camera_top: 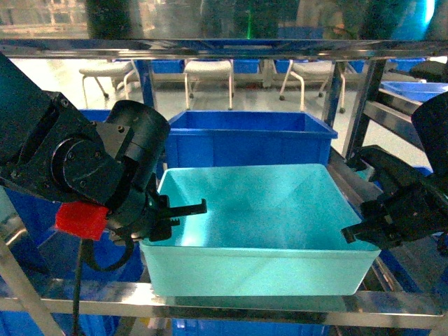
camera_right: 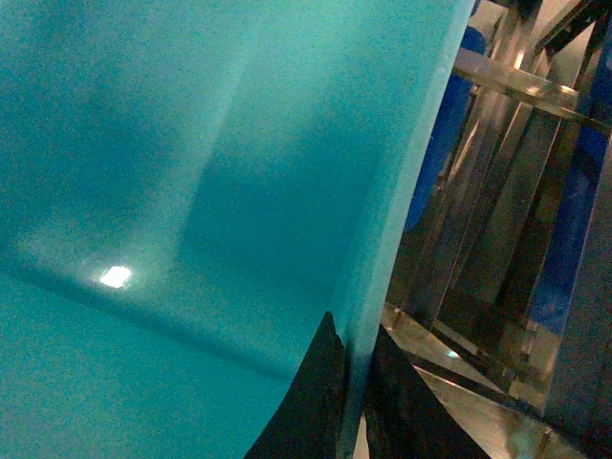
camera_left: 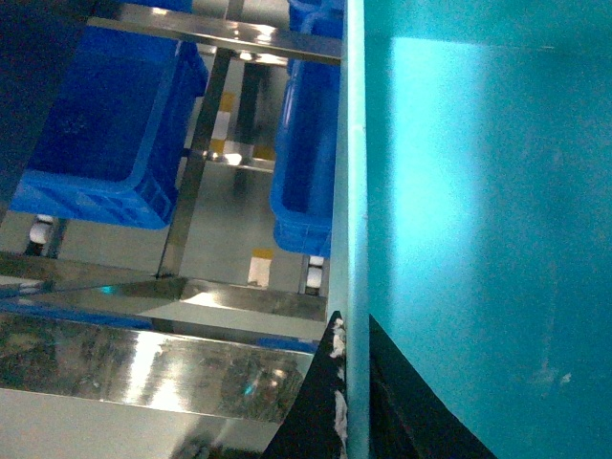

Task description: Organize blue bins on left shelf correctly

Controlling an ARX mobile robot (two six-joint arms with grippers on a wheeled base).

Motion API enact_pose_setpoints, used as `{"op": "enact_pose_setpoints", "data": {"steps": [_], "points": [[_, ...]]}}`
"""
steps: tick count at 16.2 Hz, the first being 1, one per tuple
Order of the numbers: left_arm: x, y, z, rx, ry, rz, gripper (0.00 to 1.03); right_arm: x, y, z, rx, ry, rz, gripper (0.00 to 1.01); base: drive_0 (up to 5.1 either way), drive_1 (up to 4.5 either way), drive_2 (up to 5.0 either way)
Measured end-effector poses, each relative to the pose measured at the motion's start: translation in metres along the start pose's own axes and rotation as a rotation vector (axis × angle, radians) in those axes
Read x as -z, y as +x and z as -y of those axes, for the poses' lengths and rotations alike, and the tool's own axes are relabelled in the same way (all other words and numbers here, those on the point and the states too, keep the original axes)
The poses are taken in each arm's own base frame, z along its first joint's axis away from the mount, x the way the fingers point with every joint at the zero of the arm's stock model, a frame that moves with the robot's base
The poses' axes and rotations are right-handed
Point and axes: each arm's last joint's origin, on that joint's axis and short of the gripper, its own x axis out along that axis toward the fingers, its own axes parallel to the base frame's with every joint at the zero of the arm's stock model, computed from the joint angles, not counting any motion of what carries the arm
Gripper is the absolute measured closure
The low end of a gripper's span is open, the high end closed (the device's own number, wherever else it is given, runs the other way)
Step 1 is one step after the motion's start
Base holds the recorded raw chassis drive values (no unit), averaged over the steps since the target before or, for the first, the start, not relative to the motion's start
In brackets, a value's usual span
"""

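A light turquoise blue bin (camera_top: 259,210) sits empty at the front of the shelf straight ahead, over its shiny steel front rail. My left gripper (camera_top: 171,217) is shut on the bin's left wall. In the left wrist view the rim runs straight between the gripper (camera_left: 356,392) jaws, with one black finger (camera_left: 320,406) outside the bin (camera_left: 478,239). My right gripper (camera_top: 360,234) is shut on the right wall. The right wrist view shows that gripper (camera_right: 354,402) pinching the rim, one finger (camera_right: 311,402) inside the bin (camera_right: 143,191).
A dark royal-blue bin (camera_top: 245,136) stands directly behind the turquoise one. More dark blue bins (camera_left: 105,124) sit on levels to the left and below. Another blue bin (camera_top: 420,89) is at the far right. Steel rails (camera_right: 497,382) and uprights (camera_top: 353,105) flank both sides.
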Motion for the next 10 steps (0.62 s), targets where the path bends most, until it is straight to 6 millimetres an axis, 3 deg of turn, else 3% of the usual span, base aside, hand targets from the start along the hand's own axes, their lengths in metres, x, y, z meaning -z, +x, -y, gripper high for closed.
{"op": "enact_pose_setpoints", "data": {"steps": [10], "points": [[-0.004, 0.016, 0.0, -0.011, 0.022, -0.021, 1.01, -0.005, 0.016, 0.002, -0.006, 0.002, -0.032, 0.99, 0.0, 0.0, 0.0]]}}
